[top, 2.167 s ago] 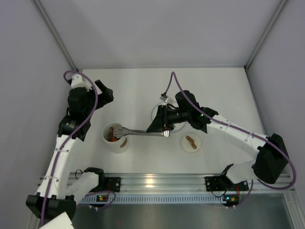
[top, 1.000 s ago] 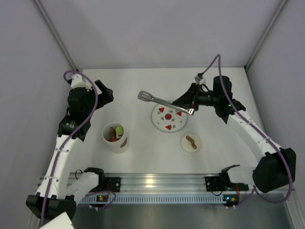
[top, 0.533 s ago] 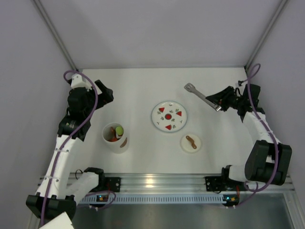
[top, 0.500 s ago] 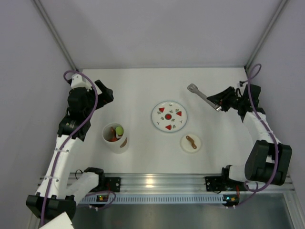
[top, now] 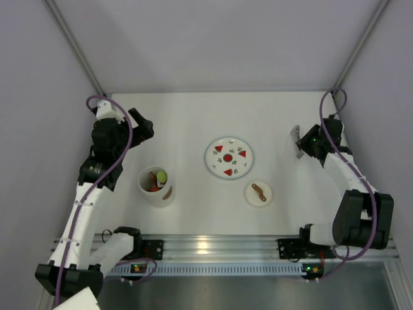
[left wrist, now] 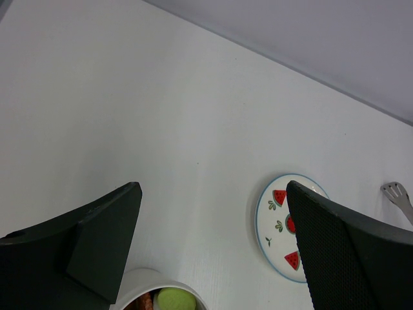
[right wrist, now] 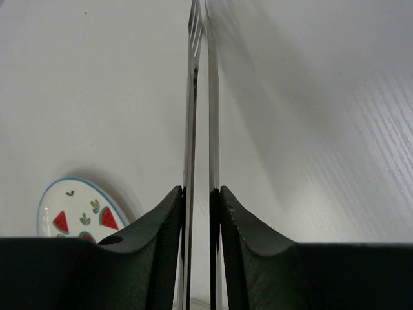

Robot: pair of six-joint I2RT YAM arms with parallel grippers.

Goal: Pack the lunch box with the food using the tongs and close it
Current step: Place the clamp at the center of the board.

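Plain pale grey walls (top: 213,45) close around a smooth, matte white table (top: 187,119). My right claw (right wrist: 199,194) is clenched on the tongs (right wrist: 200,97), two thin, shiny metal blades pressed nearly together and running straight out ahead of its black fingers. A round glossy plate (top: 229,156) with red watermelon wedges lies well to that claw's left. My left claw (left wrist: 213,187) stands wide apart, grasping nothing. Just beneath it sits the white, cylindrical, open-topped lunch box (top: 155,186), holding food (top: 157,179) in orange, yellow-green and brown.

tongs (right wrist: 212,129): polished metal | plate (top: 216,161): glossy | table (top: 187,119): matt white
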